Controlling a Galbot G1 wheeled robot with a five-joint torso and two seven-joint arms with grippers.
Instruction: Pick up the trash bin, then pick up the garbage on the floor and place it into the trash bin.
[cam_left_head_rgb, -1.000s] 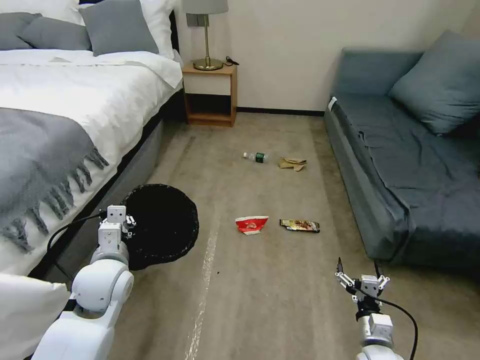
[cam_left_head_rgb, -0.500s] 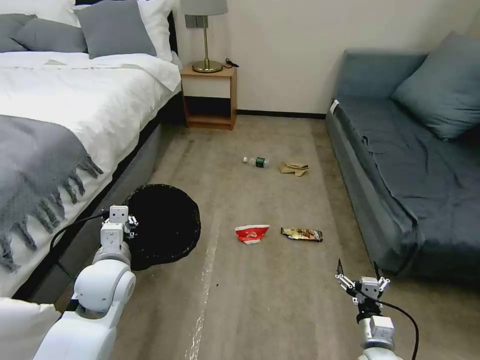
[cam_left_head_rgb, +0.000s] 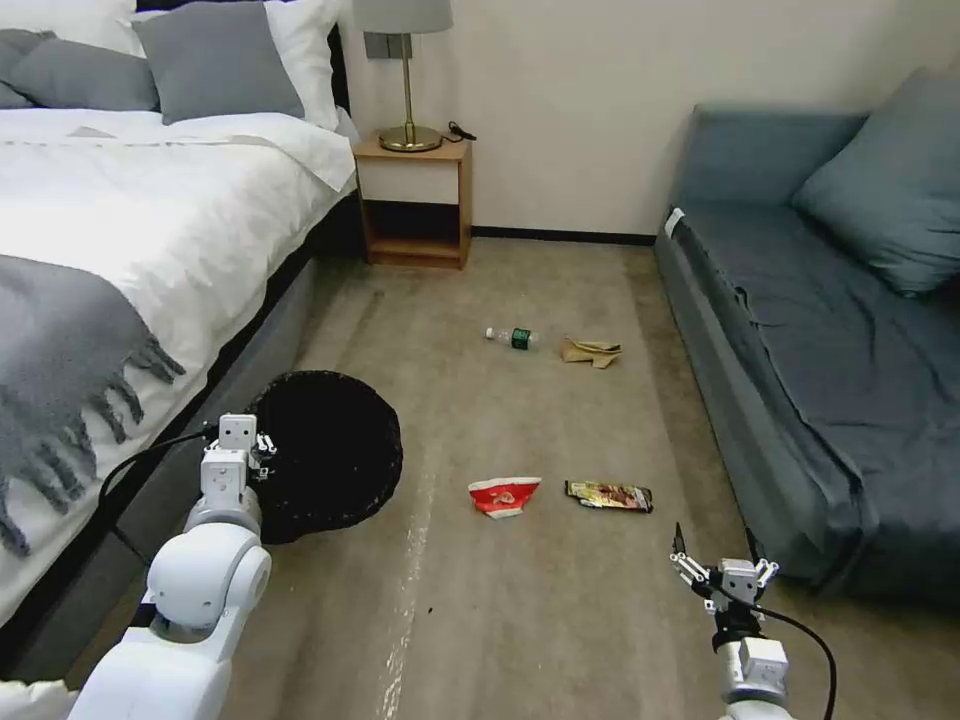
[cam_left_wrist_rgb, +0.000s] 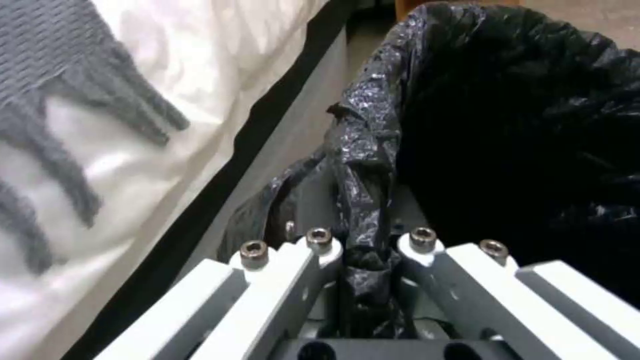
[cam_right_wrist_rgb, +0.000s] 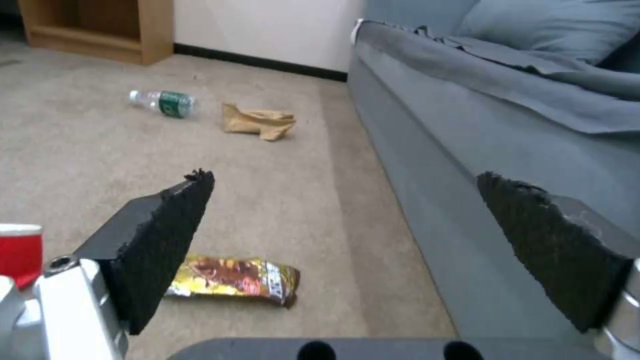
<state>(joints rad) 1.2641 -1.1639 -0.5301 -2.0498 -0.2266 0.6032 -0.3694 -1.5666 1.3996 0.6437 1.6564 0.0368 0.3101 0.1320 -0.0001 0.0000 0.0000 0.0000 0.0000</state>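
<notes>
We are looking at a bed (cam_left_head_rgb: 150, 220) along our left and a blue-grey sofa (cam_left_head_rgb: 800, 350) along our right, with carpeted floor (cam_left_head_rgb: 520, 600) between them and a wooden nightstand (cam_left_head_rgb: 413, 200) at the far wall. We are holding the trash bin (cam_left_head_rgb: 330, 460) beside the bed frame: the left gripper (cam_left_wrist_rgb: 367, 255) has its jaws closed on the rim, pinching the crinkled black bag (cam_left_wrist_rgb: 363, 150) between them. The right gripper (cam_left_head_rgb: 722, 562) is hovering low near the sofa base, its jaws spread wide with nothing between them. The garbage is lying on the floor: a clear bottle with a green label (cam_left_head_rgb: 514, 337) just beside crumpled tan paper (cam_left_head_rgb: 590, 351) farther off, and nearer to us a red-white wrapper (cam_left_head_rgb: 504, 495) beside a brown-gold snack wrapper (cam_right_wrist_rgb: 233, 280), which is lying just ahead of the right gripper.
</notes>
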